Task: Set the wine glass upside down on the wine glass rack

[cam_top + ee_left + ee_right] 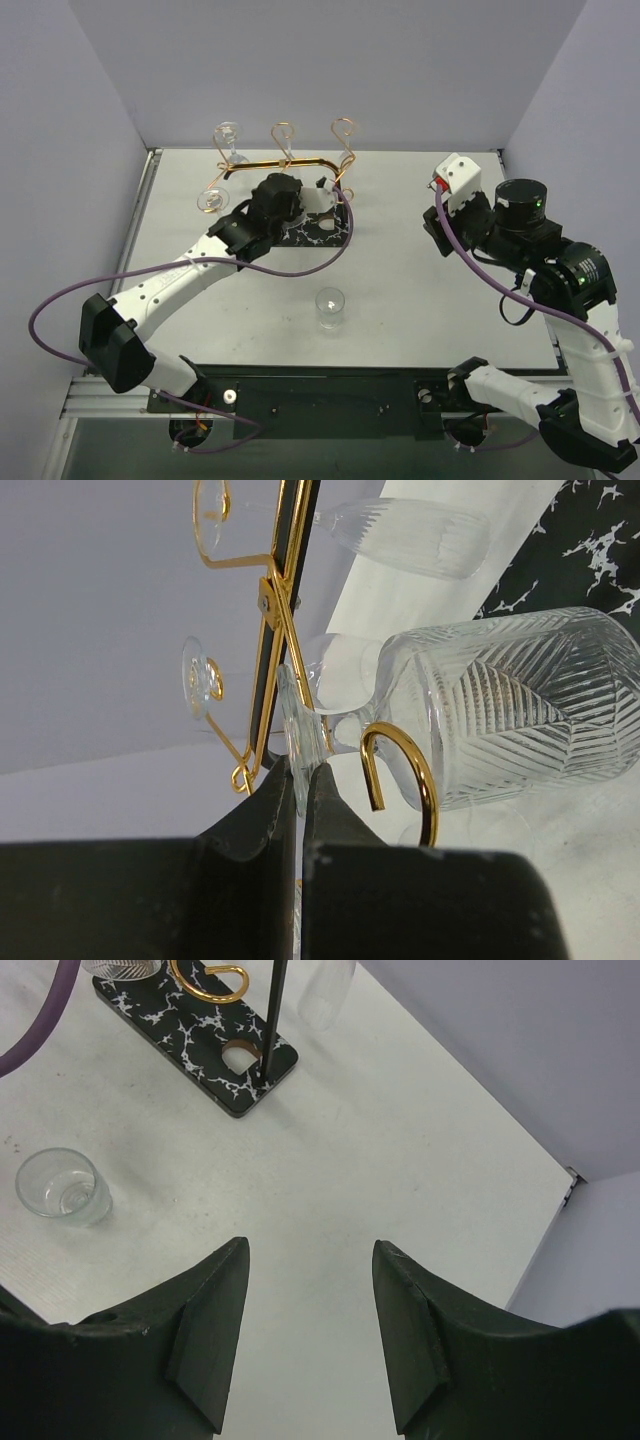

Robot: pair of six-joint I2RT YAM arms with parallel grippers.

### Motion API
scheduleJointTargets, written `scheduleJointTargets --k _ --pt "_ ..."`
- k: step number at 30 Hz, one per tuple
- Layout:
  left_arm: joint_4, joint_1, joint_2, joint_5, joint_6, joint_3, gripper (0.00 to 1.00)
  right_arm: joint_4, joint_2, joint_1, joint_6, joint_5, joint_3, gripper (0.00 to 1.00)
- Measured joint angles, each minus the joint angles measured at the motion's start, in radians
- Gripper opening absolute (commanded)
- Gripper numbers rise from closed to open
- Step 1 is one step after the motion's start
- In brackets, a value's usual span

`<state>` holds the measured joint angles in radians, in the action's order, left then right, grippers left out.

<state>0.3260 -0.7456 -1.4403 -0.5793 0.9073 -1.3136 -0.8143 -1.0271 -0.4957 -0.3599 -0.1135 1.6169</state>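
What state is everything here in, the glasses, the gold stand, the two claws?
Wine glass: pinched by its foot, at the rack.
Wine glass rack: upright, another glass already on it.
Tumbler: upright, empty, on the table.
Left gripper: jaws shut on the wine glass.
Right gripper: jaws open, holding nothing.

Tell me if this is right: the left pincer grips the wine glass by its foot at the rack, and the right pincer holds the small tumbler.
Wrong on the right pincer: it is open and empty; the small tumbler stands alone on the table, per the right wrist view. The left pincer does grip the wine glass by its foot at the rack.
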Motion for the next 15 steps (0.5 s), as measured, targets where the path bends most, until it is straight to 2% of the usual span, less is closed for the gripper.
scheduleJointTargets --k 15 --pt "-0.016 -0.059 0.017 -0.122 0.118 0.051 0.00 0.005 0.019 0.005 0.000 -0.004 -0.021 0.48"
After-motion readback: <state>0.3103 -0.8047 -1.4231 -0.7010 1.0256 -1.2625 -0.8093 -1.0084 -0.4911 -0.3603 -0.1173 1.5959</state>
